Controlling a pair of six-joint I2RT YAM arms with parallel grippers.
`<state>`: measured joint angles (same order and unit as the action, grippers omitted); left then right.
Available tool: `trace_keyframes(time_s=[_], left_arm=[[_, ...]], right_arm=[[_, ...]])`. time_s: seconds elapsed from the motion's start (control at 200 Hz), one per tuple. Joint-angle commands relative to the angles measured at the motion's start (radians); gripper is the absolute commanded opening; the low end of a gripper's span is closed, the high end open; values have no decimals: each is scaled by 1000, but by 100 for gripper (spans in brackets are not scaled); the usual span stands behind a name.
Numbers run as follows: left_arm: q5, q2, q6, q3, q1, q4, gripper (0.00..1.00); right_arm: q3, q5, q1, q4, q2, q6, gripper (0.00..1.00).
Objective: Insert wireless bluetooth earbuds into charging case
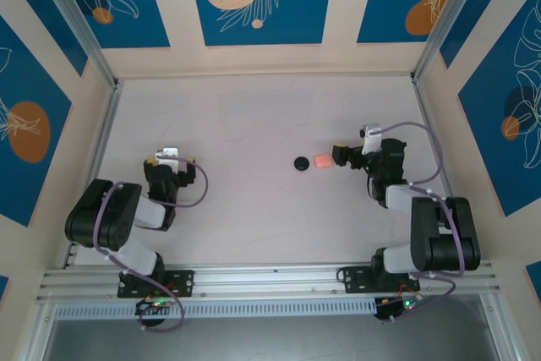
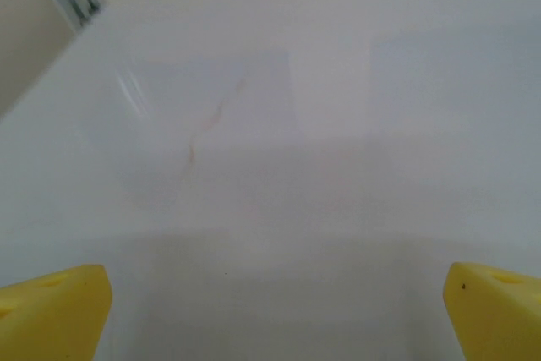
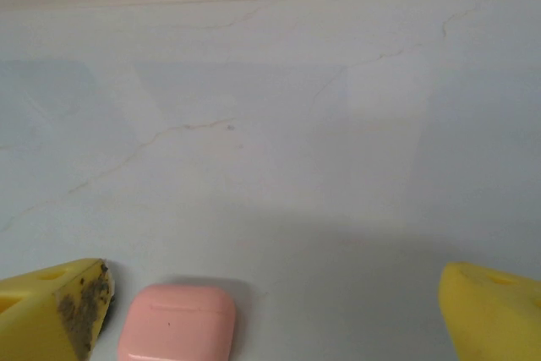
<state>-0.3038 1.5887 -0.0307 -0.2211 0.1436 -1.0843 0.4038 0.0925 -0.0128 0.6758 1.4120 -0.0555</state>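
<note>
The charging case (image 3: pixel 176 323), small, pink, round-cornered and with its lid closed, is lying on the table (image 1: pixel 237 124) between the widely spread fingers of the right claw (image 3: pixel 275 310), beside one yellow finger (image 3: pixel 51 314). A black disc (image 1: pixel 299 162) is lying just left of it. The left claw (image 2: pixel 275 302) is hanging spread too, far left.

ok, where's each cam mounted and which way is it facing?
Top: above and behind the bases, looking down on the table; left arm, right arm, left gripper, right gripper.
Left wrist: on left arm, angled down at the table; own yellow fingertips at bottom corners.
Right wrist: on right arm, same tilt; own fingertips, pink case between them.
Shared: top and right wrist both see the case.
</note>
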Motion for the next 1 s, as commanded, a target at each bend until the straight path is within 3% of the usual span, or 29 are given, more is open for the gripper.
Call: trace_keyframes(time_s=[0.0,0.07,0.125,0.245,0.995], left_arm=[[4,-8,-4,-69,-20,-50,100],[17,-39,18,-159,-27,186,100],[44,-22,25,-129,-51,91,100],[57,-29,25,-130,-52,106,100],[82,-29,12,-136,-52,115,100]], right_arm=[[-50,-65,25,281,128,11,99],[-19,-28,9,165,96,16,99],[-17,9,-12,198,113,0,99],[7,18,-34,137,110,-25,99],[4,9,-32,149,111,-27,99]])
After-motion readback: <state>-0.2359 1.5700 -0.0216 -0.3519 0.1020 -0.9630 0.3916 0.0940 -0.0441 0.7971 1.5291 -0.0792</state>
